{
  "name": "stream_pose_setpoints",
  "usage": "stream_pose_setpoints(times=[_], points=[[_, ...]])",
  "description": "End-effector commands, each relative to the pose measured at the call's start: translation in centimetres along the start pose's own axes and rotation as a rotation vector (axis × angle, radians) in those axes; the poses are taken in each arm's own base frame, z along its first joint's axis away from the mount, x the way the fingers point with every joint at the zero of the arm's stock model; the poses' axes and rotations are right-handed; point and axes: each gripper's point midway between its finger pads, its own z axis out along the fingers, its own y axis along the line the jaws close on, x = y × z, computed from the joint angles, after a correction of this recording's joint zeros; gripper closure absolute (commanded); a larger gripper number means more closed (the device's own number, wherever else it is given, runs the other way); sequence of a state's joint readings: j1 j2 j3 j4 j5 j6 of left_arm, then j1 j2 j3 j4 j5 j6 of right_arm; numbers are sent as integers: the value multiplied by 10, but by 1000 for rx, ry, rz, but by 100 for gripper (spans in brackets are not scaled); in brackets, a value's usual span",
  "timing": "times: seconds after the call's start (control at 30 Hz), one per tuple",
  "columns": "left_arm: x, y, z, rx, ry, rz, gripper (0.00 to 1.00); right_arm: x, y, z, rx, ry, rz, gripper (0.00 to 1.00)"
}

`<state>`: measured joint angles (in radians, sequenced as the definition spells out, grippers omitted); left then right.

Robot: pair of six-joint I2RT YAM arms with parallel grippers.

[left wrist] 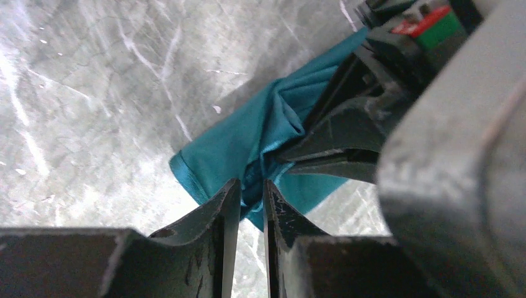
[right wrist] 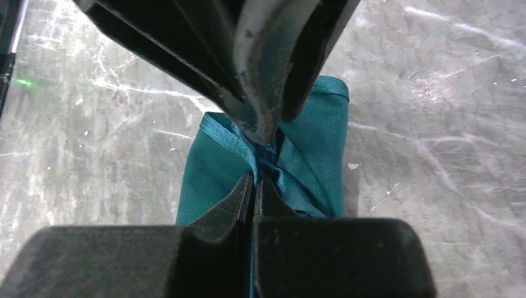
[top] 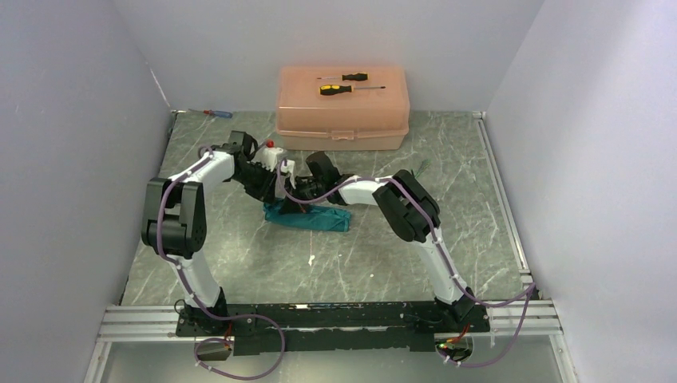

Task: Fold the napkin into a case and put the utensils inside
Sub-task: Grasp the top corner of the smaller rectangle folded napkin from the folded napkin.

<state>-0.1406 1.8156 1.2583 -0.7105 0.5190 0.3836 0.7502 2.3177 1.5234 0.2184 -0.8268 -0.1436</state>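
The teal napkin [top: 319, 218] lies bunched into a short folded strip on the marble table [top: 383, 255] between the two arms. My left gripper [top: 281, 195] reaches down onto the strip's left part. In the left wrist view its fingertips [left wrist: 226, 195] stand close together with an open gap between them. My right gripper [right wrist: 255, 183] is shut on a ridge of napkin [right wrist: 211, 180], right beside the left fingers [right wrist: 260, 118]. A thin dark, greenish utensil [top: 421, 167] peeks out behind the right elbow.
A peach plastic box [top: 343, 120] stands at the back centre with two yellow-and-black screwdrivers [top: 351, 88] on its lid. A small red-and-blue screwdriver [top: 215, 113] lies at the back left. Grey walls close in both sides.
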Motion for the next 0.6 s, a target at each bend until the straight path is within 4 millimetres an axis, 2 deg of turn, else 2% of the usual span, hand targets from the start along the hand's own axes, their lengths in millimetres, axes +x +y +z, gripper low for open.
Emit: stream_pose_setpoints(times=[0.0, 0.17, 0.33, 0.47, 0.57], points=[[0, 16, 10, -77, 11, 59, 74, -7, 2, 0, -30, -27, 65, 100], [3, 17, 19, -82, 26, 81, 72, -3, 4, 1, -17, -53, 134, 100], [1, 10, 23, -51, 25, 80, 70, -4, -6, -5, 22, -122, 268, 100], [-1, -1, 16, -11, 19, 52, 67, -2, -7, -11, 45, -151, 317, 100], [-9, -3, 1, -10, -2, 35, 66, 0, -6, -10, 44, -145, 328, 100]])
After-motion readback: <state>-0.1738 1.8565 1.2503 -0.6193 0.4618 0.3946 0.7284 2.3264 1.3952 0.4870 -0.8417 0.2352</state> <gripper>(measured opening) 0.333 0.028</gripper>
